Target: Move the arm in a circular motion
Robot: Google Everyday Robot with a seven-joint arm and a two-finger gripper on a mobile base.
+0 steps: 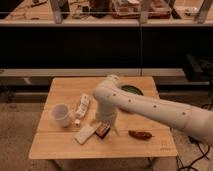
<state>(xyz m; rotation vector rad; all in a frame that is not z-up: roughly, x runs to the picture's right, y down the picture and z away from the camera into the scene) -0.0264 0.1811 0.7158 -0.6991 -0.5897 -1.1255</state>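
Observation:
The white arm reaches in from the right over the wooden table. Its thick segment with small dark dots ends in a bulbous joint above the table's middle. From there the narrower tip points down. The gripper hangs a hand's length over the table, above a dark snack bar and next to a white packet.
A white cup stands at the left. A white bottle lies beside it. A green bowl at the back is partly hidden by the arm. A reddish-brown item lies front right. Shelving stands behind the table.

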